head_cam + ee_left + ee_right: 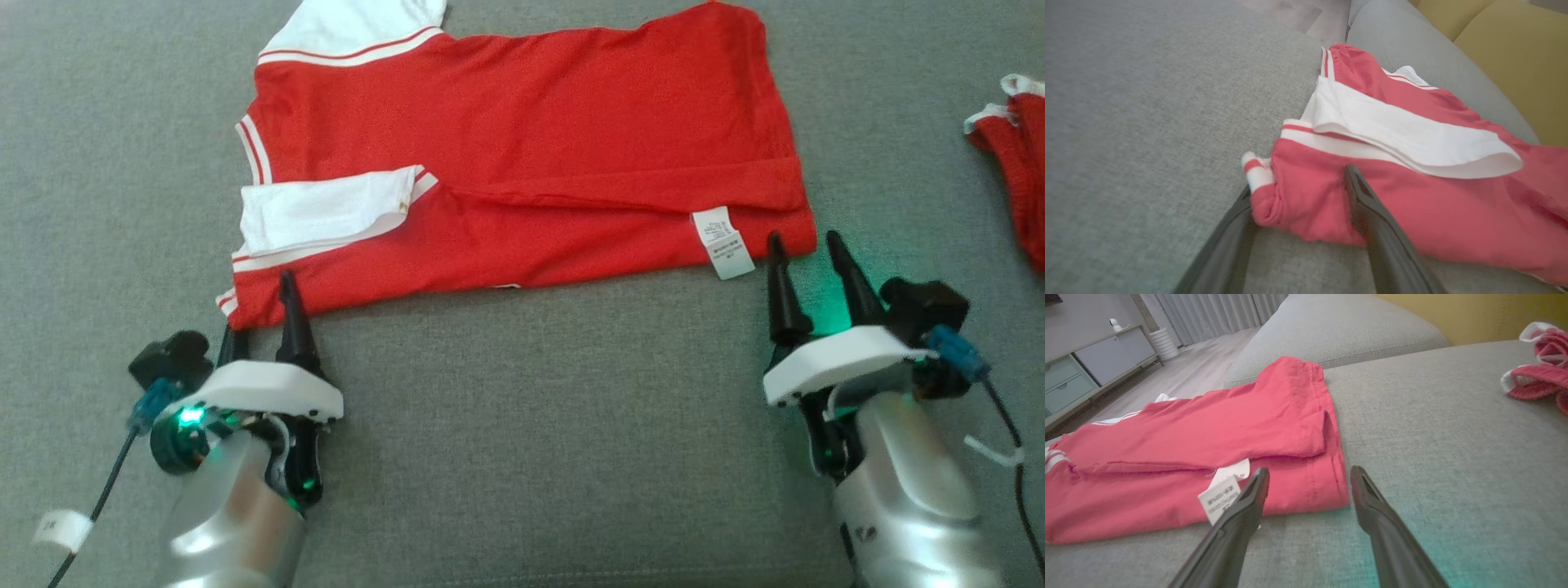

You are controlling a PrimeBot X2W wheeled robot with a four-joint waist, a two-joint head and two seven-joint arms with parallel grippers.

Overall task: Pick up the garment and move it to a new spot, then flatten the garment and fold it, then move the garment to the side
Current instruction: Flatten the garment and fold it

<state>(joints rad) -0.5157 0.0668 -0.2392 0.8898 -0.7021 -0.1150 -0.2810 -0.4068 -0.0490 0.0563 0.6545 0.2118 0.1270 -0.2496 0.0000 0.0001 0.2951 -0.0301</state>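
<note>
Grey woven sofa cushion (522, 425) carried the red garment (531, 147), part-folded, across its far middle. Left end effector (260, 306) stood parted astride the near-left striped corner. Right end effector (803, 238) stood parted at the near-right hem, beside the care label (722, 242). The thin knit looked light, limp and likely to sag; both near corners offered the best hold.

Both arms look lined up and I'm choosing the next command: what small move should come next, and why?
Probably close the left gripper on the near left corner of the garment: its open fingers straddle that corner, one lying over the fabric, while the open right gripper is at the near right corner, beside the care label.
</note>
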